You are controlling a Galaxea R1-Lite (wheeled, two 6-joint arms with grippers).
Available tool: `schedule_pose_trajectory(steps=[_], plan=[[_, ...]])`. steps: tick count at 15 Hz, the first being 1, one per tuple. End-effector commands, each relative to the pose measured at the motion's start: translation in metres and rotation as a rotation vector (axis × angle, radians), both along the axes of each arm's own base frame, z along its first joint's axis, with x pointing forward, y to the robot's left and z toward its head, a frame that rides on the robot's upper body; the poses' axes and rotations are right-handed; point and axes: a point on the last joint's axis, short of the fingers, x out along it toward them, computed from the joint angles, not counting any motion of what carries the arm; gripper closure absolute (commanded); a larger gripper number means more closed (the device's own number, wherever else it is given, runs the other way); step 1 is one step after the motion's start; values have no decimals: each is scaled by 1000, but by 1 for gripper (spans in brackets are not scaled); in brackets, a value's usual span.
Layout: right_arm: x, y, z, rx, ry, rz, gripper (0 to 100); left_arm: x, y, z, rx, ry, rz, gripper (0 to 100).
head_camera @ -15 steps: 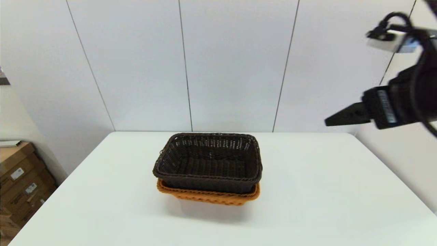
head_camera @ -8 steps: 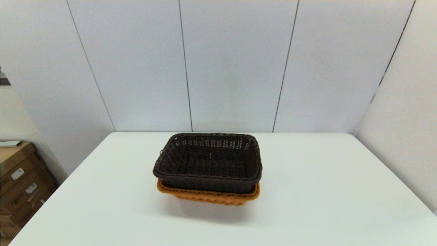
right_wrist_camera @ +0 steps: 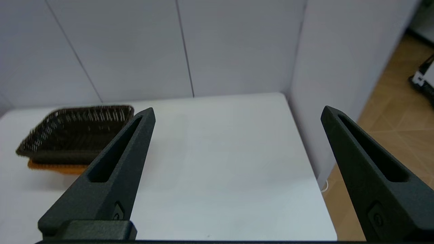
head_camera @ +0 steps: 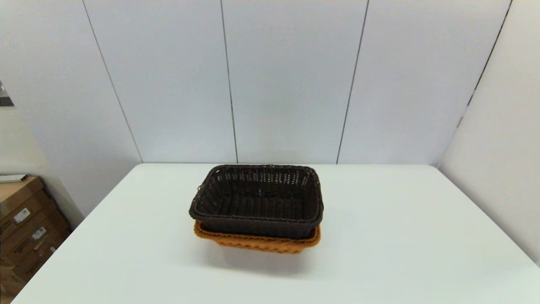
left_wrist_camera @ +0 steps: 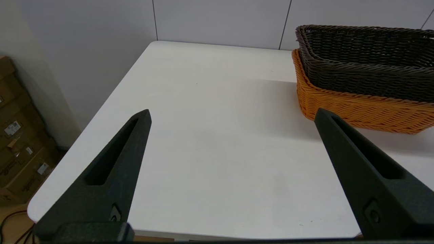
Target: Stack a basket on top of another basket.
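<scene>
Near the middle of the white counter (head_camera: 379, 253), the dark brown rectangular woven wicker basket (head_camera: 257, 200) sits nested inside the orange-tan rectangular woven wicker basket (head_camera: 257, 242), its braided rim riding above the orange one so that only a strip of orange weave shows beneath it. The pair sits level and square to the counter's edges. Neither arm reaches into the head view. The left end effector (left_wrist_camera: 232, 117) hangs near the counter's left front corner, its two black fingers (left_wrist_camera: 112, 169) spread wide with nothing between them, the stacked baskets well off to its side. The right end effector (right_wrist_camera: 237, 113) hovers by the counter's right edge, likewise spread wide and empty, far from the baskets. Brown cardboard boxes (head_camera: 25, 228) stand on the floor beyond the counter's left side.
</scene>
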Motion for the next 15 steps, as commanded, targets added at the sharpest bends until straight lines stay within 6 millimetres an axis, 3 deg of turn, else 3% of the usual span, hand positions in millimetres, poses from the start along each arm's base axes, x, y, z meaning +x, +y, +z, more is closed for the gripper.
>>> schedule_pose_trajectory(steps=[1, 2, 6, 8, 10, 12, 15], plan=[[-64, 13, -71, 19, -82, -198, 0, 0, 0, 0, -1, 0, 1, 0], [-69, 20, -87, 24, -72, -237, 0, 0, 0, 0, -1, 0, 1, 0], [-89, 18, -97, 115, 24, -261, 0, 0, 0, 0, -1, 0, 1, 0], [-102, 38, -116, 58, 18, -351, 0, 0, 0, 0, -1, 0, 1, 0], [-110, 35, -124, 48, -16, -331, 0, 0, 0, 0, -1, 0, 1, 0], [-100, 36, -146, 20, 12, -226, 0, 0, 0, 0, -1, 0, 1, 0], [-41, 38, -180, -108, -22, -132, 0, 0, 0, 0, -1, 0, 1, 0]])
